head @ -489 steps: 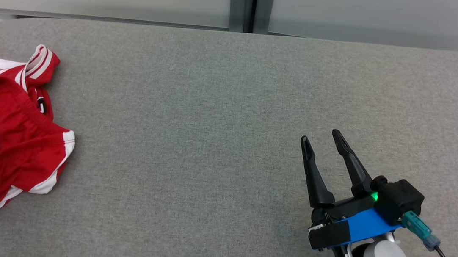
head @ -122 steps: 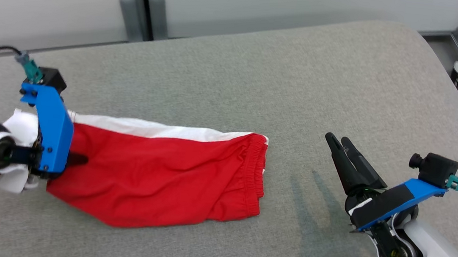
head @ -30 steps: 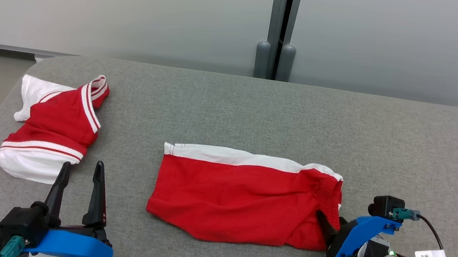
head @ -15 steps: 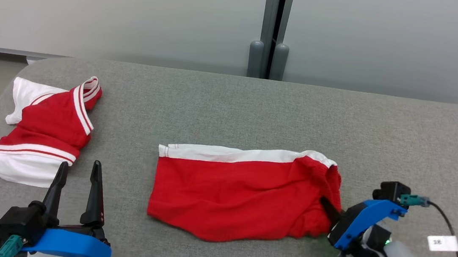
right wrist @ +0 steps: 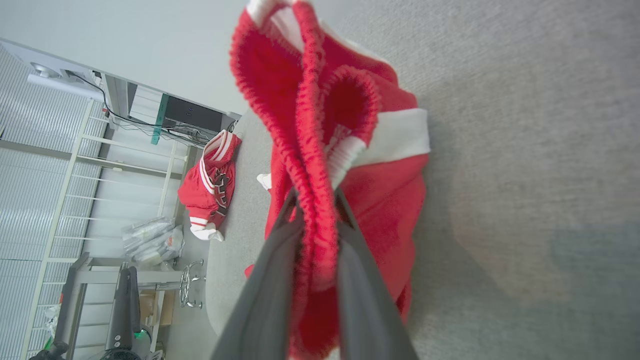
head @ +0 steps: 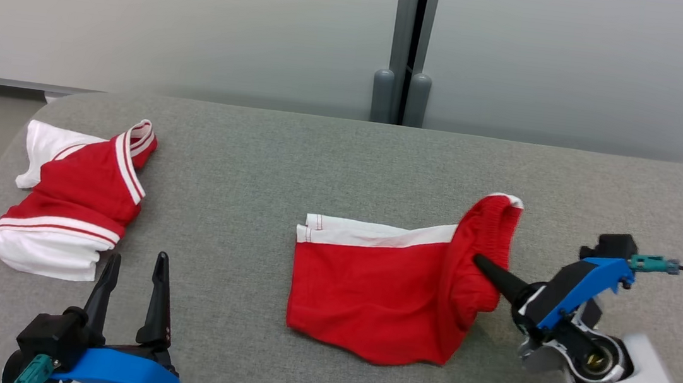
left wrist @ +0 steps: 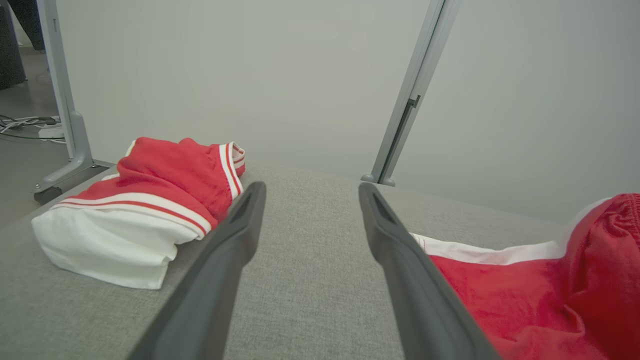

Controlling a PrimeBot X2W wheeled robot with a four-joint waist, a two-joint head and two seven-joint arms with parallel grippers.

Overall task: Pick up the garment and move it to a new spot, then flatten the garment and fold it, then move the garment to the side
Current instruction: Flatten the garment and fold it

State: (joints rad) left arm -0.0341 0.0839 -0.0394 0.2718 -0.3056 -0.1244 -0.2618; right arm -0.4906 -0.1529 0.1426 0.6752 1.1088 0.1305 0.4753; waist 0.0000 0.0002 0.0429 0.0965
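The garment (head: pixel 369 289), red shorts with a white side stripe, lies mid-table with its waistband end (head: pixel 489 232) lifted off the surface. My right gripper (head: pixel 479 262) is shut on that red elastic waistband, which bunches between the fingers (right wrist: pixel 280 260) in the right wrist view, where the garment (right wrist: pixel 380 200) hangs past them. My left gripper (head: pixel 137 265) stands open near the front left edge with nothing between its fingers (left wrist: pixel 235 240); the garment (left wrist: pixel 525 285) lies to its right.
A second red-and-white garment (head: pixel 74 195) lies bunched at the table's left end, seen also past the left fingers as a folded heap (left wrist: pixel 145 200). The grey table (head: pixel 319 164) has bare cloth behind and to the right. A wall with a post (head: pixel 406 46) stands behind.
My right gripper shut on the waistband and has lifted it up and back. The shorts' left end slid toward the right. The left gripper has moved, risen and turned.
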